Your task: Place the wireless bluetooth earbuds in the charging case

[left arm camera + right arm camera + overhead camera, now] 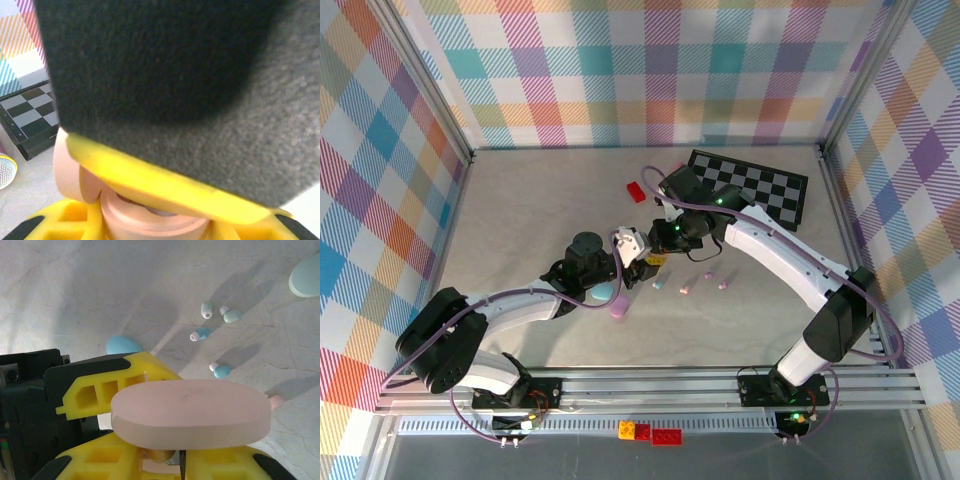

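Note:
My left gripper (632, 262) is shut on the base of an open pink charging case (150, 220), held up off the table. The case's oval lid (190, 412) stands raised. My right gripper (172, 462) reaches in under that lid. Its jaws stand slightly apart around a small pinkish earbud (159, 455), which does not fill the gap. The right gripper's grey pad and yellow finger (165, 180) cover most of the left wrist view. Loose earbuds lie on the table below: two mint (206, 309), two teal (220, 371) and one pink (275, 401).
A light blue case (122, 345) and a mint case (306, 276) lie on the table. A purple case (618, 308) sits near the left arm. A checkerboard (750, 185) and a red brick (636, 191) lie at the back. Plaid walls enclose the table.

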Robot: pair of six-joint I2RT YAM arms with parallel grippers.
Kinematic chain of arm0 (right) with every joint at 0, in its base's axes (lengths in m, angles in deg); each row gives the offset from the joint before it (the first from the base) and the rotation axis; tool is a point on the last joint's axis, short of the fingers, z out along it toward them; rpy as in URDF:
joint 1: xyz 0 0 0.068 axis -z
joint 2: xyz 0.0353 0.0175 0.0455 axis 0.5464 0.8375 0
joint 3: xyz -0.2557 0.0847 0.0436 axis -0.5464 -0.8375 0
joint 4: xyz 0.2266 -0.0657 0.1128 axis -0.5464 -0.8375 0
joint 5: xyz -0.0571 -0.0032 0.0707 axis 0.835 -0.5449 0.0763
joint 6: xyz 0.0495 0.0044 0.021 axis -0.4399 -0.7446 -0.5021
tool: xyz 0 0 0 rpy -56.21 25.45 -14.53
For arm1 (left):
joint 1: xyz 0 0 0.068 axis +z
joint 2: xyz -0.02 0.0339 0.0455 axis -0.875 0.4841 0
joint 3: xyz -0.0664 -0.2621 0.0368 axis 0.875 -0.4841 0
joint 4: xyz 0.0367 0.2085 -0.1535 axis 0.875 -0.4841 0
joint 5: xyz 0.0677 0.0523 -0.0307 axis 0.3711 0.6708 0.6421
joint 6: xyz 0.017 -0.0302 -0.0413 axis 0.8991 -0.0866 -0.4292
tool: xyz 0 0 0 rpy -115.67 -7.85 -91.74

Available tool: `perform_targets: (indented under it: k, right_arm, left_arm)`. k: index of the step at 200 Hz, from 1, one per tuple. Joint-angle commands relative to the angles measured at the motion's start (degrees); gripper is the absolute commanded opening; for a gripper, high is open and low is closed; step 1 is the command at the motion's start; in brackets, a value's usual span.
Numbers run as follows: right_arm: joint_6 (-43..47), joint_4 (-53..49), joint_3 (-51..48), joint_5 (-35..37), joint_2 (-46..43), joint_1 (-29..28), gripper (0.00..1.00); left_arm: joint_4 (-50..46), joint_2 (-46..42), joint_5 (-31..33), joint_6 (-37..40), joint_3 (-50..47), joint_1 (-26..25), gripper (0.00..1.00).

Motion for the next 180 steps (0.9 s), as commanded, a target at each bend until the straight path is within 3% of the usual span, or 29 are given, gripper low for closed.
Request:
perform_targets:
  k: [1,68,103,132,180]
  right_arm:
    - [-0.5,1.8,0.2,-2.0,-1.2,-0.4,0.26]
    - [-1.0,2.7,-1.6,-0.7,-4.2,-0.3,0.35]
    - [-0.9,8.6,-7.7,0.0,-11.2,-0.3,0.5]
    - [-3.0,12.3,-14.5,3.3,-17.7,0.2,0.57]
    - [-6.8,18.5,-19.5,-2.2,-20.3,2.8,0.59]
  left_arm:
    - [2.8,0.2,-0.1,0.9,1.6,-0.5,0.33]
    - [3.8,0.0,0.6,0.7,0.8,-0.4,0.33]
    - [8.1,0.1,1.1,-1.9,-1.0,0.5,0.33]
    - [11.4,-0.3,0.4,-4.3,-2.6,1.8,0.33]
    - [11.9,-1.0,-2.5,-2.8,-3.6,2.3,0.33]
